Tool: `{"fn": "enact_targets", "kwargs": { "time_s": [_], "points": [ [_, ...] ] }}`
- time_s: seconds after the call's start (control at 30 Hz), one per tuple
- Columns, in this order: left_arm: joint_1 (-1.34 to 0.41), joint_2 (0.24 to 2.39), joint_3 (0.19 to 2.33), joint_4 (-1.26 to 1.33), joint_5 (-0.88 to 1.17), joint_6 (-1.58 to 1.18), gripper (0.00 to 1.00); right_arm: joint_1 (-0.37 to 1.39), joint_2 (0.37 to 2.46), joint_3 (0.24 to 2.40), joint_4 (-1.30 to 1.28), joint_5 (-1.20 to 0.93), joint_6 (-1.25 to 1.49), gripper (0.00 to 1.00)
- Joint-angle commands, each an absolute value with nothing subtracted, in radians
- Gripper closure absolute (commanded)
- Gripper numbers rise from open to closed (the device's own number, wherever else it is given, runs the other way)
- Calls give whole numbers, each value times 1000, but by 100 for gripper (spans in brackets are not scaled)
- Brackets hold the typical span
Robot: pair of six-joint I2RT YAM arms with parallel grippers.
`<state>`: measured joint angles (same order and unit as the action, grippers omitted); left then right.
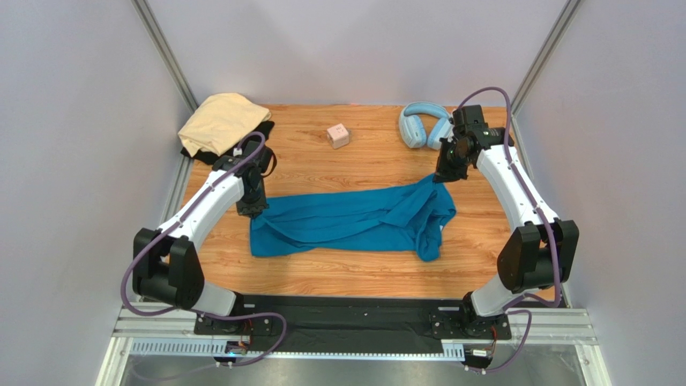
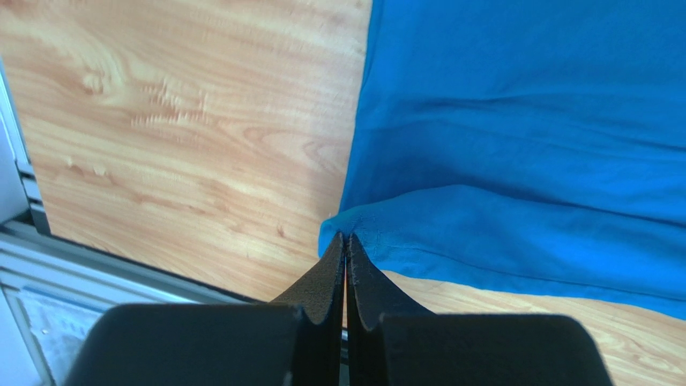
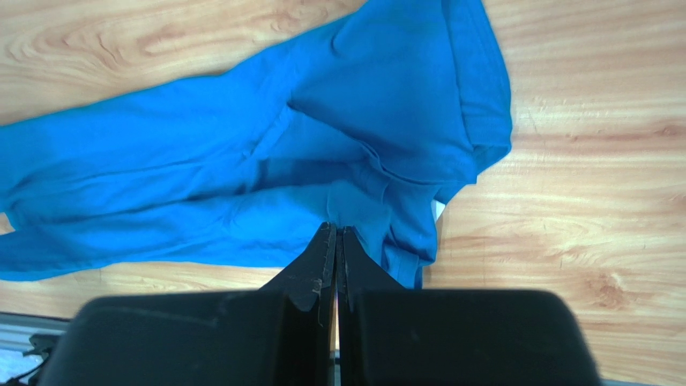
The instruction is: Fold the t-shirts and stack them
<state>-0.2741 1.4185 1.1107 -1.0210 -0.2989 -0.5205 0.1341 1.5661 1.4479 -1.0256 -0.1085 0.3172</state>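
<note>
A pale wooden bench (image 1: 322, 173) sits between plain grey walls, with the two arms bolted at its near edge. The teal-blue t-shirt (image 1: 346, 221) lies across the middle of the bench as a long, rumpled band, bunched and folded over itself at its right end. The left fingers (image 1: 251, 207) are pressed together on the shirt's far-left corner; the left wrist view shows the tips (image 2: 330, 273) pinching a fold of hem right at the cloth's edge. The right fingers (image 1: 442, 173) are likewise closed on the shirt's far-right part, their tips (image 3: 322, 257) nipping a crease in the bunched cloth, with a small white tag (image 3: 437, 211) just beside them. In the far-left corner the tan t-shirt (image 1: 221, 119) lies heaped on the black t-shirt (image 1: 264, 131). Light-blue headphones (image 1: 420, 125) and a pink cube (image 1: 339, 135) rest near the far edge, well apart from the teal cloth
</note>
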Motion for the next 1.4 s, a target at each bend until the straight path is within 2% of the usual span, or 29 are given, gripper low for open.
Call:
{"fn": "enact_targets", "kwargs": {
  "time_s": [0.0,0.33,0.6,0.97,1.37],
  "points": [
    [-265,1476,1187,-979,-276,-443,100,132,1588,1546,-969,-57,328,100],
    [-261,1604,1256,-954,-233,-380,100,126,1681,1663,-1009,-5,314,100],
    [-253,1582,1232,-910,-164,-361,100,107,1666,1664,-1028,-2,314,100],
    [-253,1298,1134,-940,-117,-348,100,100,1370,1522,-1051,14,324,100],
    [-255,1062,1002,-980,-57,-359,100,101,1042,1359,-1196,-153,350,100]
  ]
}}
